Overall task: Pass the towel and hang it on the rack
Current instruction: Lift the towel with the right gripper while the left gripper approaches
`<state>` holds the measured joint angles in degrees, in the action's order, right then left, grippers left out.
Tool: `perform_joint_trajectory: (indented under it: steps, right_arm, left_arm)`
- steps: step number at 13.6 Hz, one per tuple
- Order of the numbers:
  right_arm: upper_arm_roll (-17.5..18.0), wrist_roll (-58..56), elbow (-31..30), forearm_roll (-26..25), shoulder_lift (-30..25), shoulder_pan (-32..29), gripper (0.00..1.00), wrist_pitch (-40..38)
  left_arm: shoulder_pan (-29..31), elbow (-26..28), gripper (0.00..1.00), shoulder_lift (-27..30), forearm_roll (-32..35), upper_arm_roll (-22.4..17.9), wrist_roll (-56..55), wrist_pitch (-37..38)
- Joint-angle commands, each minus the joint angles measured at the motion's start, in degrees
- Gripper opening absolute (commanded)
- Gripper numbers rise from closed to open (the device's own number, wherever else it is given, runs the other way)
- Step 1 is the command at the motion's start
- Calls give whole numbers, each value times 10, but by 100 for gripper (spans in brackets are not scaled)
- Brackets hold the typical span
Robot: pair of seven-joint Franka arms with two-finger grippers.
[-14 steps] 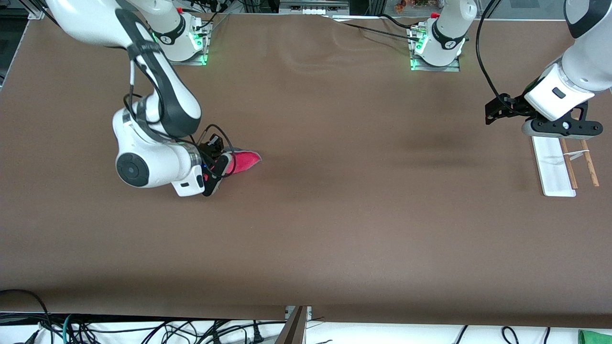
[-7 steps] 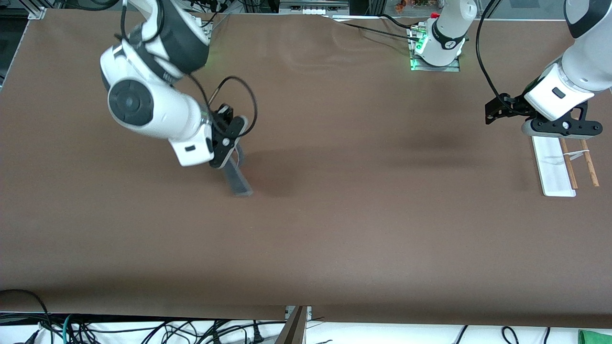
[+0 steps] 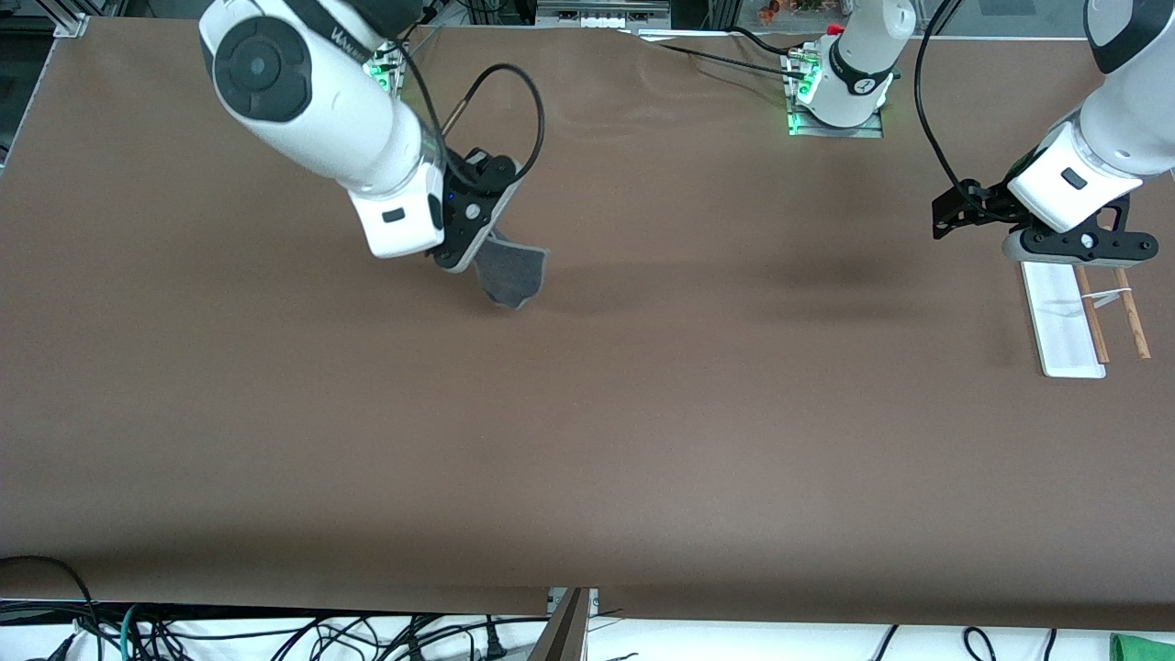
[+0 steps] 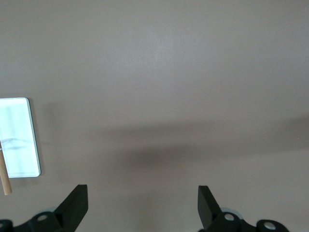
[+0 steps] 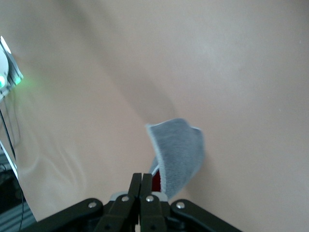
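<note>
Towel (image 3: 512, 272) is carried in the air by the right gripper (image 3: 484, 240), whose fingers are pressed together on one edge of it. The right arm (image 3: 312, 92) is reached out from its base at the right arm's end of the table (image 3: 587, 441), its wrist raised high and its gripper tilted downward toward the table's middle. The cloth is hung below the fingers with its dark grey face shown to the front camera; in the right wrist view the same grey face (image 5: 178, 154) is seen curling away from the closed fingers (image 5: 135, 186), with a sliver of red inside the fold. The towel is held over bare table, well apart from the rack (image 3: 1083, 317).

The left arm (image 3: 1115, 110) is kept waiting at its own end of the table. The left gripper (image 3: 1079, 243) is held above the end of the rack that lies farther from the front camera, its fingers (image 4: 75, 205) spread wide with nothing between them.

One towel is counted, and one rack. The rack is made up of one narrow white base (image 3: 1060, 317) and two thin wooden rods (image 3: 1131, 312) lying parallel beside it. In the left wrist view a part of the white base (image 4: 18, 137) and a rod end are caught at the frame's edge. Two arms and two grippers are in view.
</note>
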<state>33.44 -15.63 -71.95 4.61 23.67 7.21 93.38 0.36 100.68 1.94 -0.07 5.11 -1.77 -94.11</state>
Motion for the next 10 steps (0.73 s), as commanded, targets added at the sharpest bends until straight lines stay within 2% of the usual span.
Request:
perform_joint_trajectory:
  steps: [1,6,10]
  right_arm:
    - [8,26,12,-9,4,30,0,33]
    - [7,26,29,-15,16,86,0,102]
    - [7,28,37,-54,20,142,0,142]
  left_arm:
    - [2,-21,100,-13,-8,-5,4,10]
    - [4,-36,100,-33,-38,-6,20,8]
    - [20,-56,100,-53,-162,-9,27,8]
